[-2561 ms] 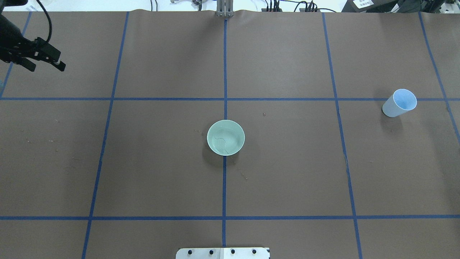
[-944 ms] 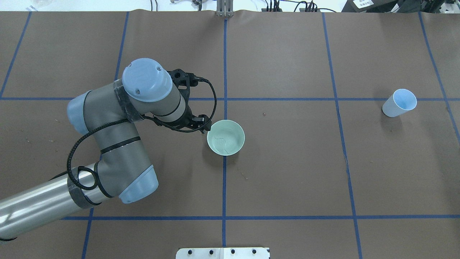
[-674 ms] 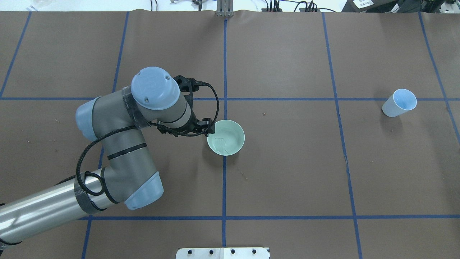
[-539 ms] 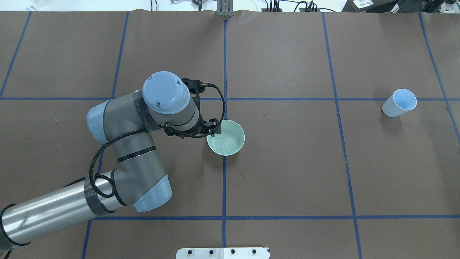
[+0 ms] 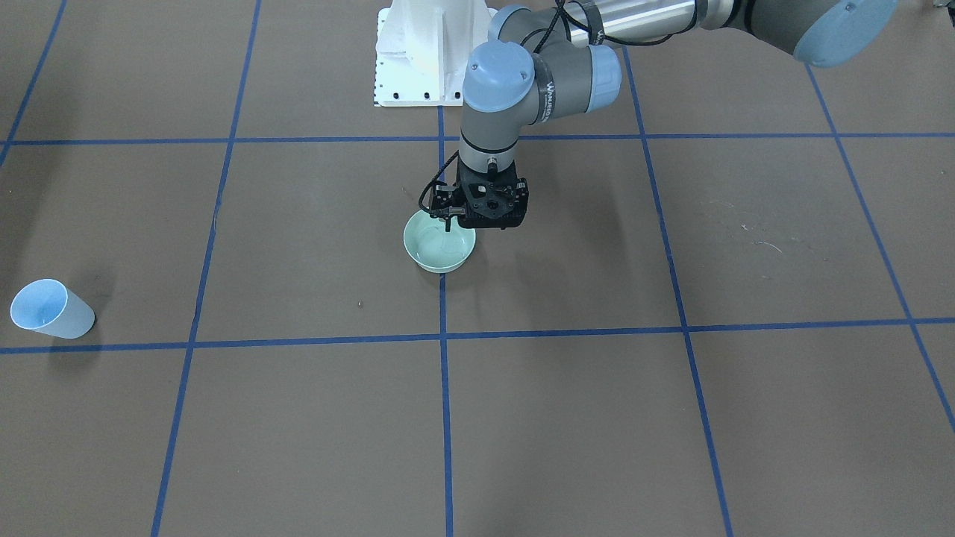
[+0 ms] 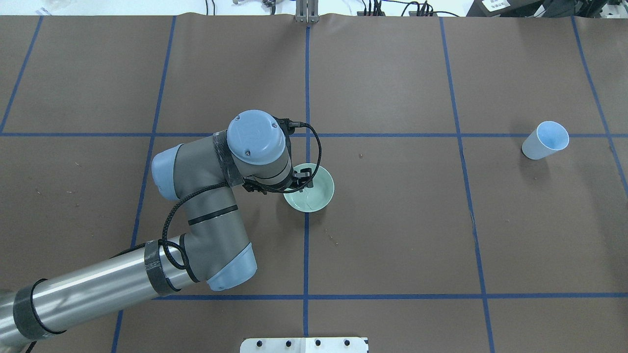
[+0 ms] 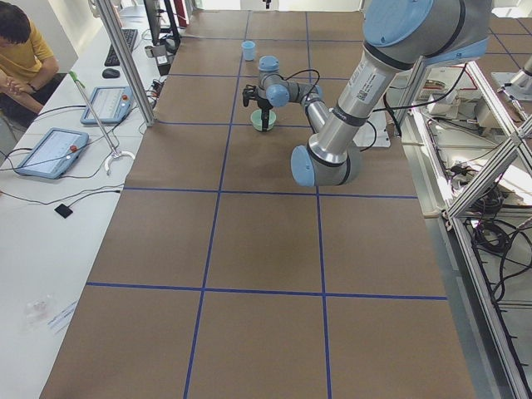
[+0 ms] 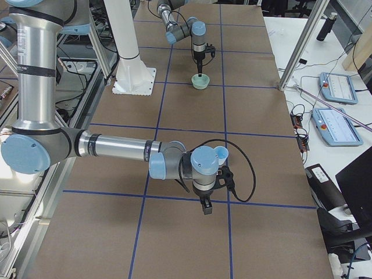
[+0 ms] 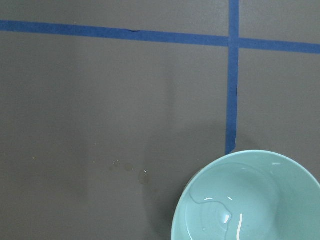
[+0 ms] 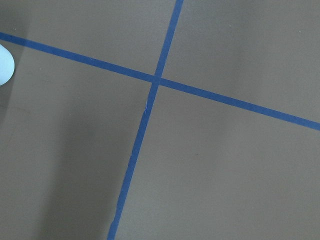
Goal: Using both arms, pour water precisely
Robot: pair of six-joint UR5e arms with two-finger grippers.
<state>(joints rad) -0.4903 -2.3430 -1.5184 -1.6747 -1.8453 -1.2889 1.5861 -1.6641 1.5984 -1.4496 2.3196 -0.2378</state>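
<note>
A mint-green bowl [image 6: 314,193] stands at the table's middle, and the water [image 9: 227,218] in it shows as faint glints on the bottom. My left gripper [image 6: 300,179] points down over the bowl's left rim and looks open, with one finger [image 5: 448,218] inside the rim. A pale blue cup [image 6: 545,140] stands upright at the far right. My right gripper [image 8: 204,206] shows only in the exterior right view, beside the cup [image 8: 221,154] and well above the table. Whether it is open or shut I cannot tell.
The brown table cover [image 6: 392,235] carries a grid of blue tape lines. The white base plate [image 6: 304,345] lies at the near edge. A few small drops or stains [image 9: 143,176] mark the cover beside the bowl. A person [image 7: 21,50] sits at a side desk.
My left arm has swung in from the far left, and its gripper has moved right from beside the bowl to over its left rim. Bowl and cup have not moved.
</note>
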